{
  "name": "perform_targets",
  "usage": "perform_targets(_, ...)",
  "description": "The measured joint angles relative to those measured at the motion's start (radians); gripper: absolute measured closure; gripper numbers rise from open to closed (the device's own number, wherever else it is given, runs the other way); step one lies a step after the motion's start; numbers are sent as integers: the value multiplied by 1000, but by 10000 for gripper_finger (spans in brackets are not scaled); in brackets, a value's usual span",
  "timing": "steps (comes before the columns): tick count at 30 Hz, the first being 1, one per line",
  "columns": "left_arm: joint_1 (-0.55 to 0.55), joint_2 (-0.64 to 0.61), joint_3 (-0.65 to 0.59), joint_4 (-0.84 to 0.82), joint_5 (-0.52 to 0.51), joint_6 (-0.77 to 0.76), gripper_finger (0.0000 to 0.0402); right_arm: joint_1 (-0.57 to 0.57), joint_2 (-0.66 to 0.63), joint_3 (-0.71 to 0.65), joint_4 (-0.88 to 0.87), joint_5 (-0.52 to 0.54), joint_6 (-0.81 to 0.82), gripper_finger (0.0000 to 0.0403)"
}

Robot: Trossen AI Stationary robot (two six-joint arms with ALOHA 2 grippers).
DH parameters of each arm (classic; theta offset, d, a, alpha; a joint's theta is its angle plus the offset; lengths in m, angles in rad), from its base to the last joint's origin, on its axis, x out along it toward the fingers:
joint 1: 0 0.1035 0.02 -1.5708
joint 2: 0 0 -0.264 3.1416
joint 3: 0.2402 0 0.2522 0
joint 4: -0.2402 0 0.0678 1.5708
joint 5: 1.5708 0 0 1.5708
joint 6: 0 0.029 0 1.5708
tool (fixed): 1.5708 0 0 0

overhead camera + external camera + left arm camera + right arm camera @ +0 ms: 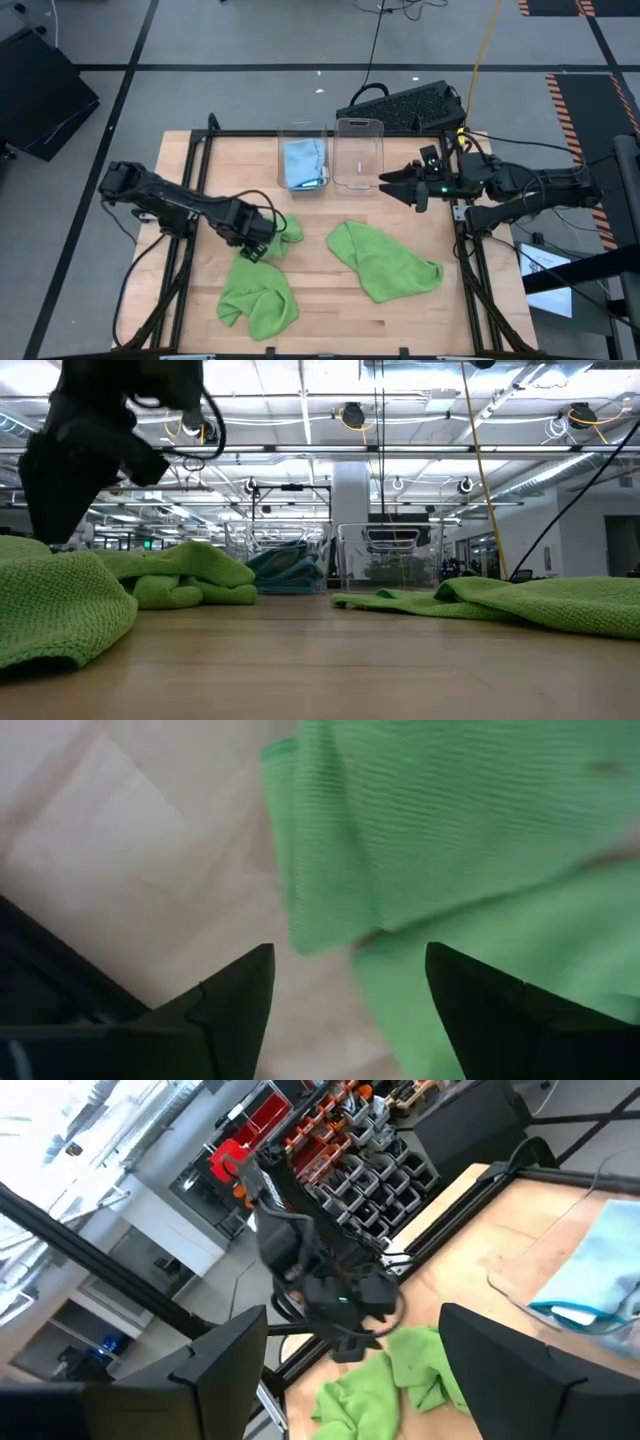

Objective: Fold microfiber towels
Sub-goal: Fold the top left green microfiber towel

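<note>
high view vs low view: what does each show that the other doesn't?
High only: the right pincer, open beside the empty bin.

Low only: the room's ceiling lights behind the table.

Both: the two green towels, including the right green towel, the blue towel in its bin, and the wooden table.
</note>
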Motion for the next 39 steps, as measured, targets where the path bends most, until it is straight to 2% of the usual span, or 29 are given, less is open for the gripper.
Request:
perform_targets(4,51,0,-80,73,13,85,141,0,30,0,70,1,35,117)
perform_targets(8,79,0,-124,150,6,211,183,0,70,0,158,1,56,117)
perform_targets(11,93,0,-145,199,4,270,241,0,105,0,232,7,69,117)
perform_targets(15,101,-5,-144,199,6,303,356,0,158,0,320,16,128,117)
perform_targets(17,101,-26,-140,196,12,310,387,8,186,0,359,37,155,117)
perform_targets(24,91,-146,-43,176,-83,318,396,44,283,0,469,154,176,117)
perform_targets(28,91,-212,54,173,-166,372,396,48,328,0,474,161,206,117)
perform_targets(32,89,-234,174,153,-202,483,396,53,366,5,483,160,224,117)
perform_targets(36,71,-237,296,143,-209,565,398,54,411,66,416,126,240,117)
perform_targets(39,44,-237,369,136,-241,579,397,54,450,152,290,93,231,117)
